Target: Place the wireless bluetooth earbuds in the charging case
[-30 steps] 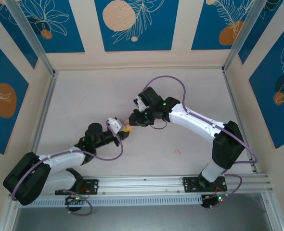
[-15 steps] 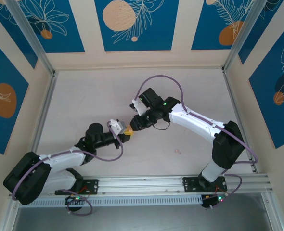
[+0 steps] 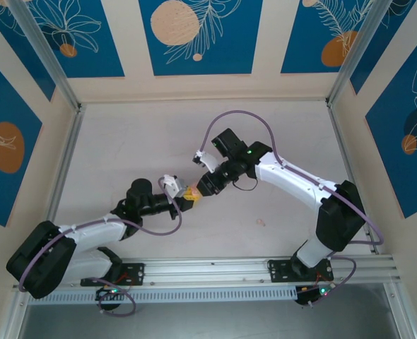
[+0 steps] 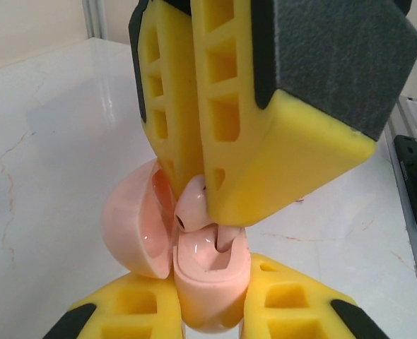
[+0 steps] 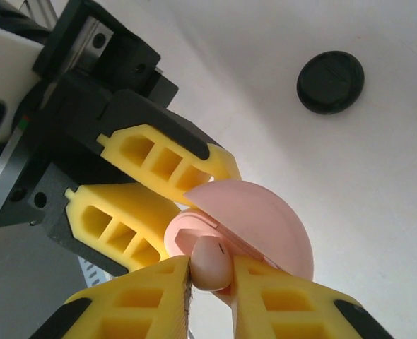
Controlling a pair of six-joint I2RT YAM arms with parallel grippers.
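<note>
Left wrist: the pale pink earbud [image 4: 187, 209] clamped in the right pincer [image 4: 194, 194] could be jammed askew and dropped at the pink charging case [image 4: 208, 263] clamped in the left pincer [image 4: 210, 305].

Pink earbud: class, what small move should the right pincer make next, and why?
Probably press the right pincer gently down toward the case, then open it. It is shut on the pink earbud, which looks only partly in its socket in the open pink case. The left pincer holds that case firmly from below, so a short push should seat the earbud.
</note>
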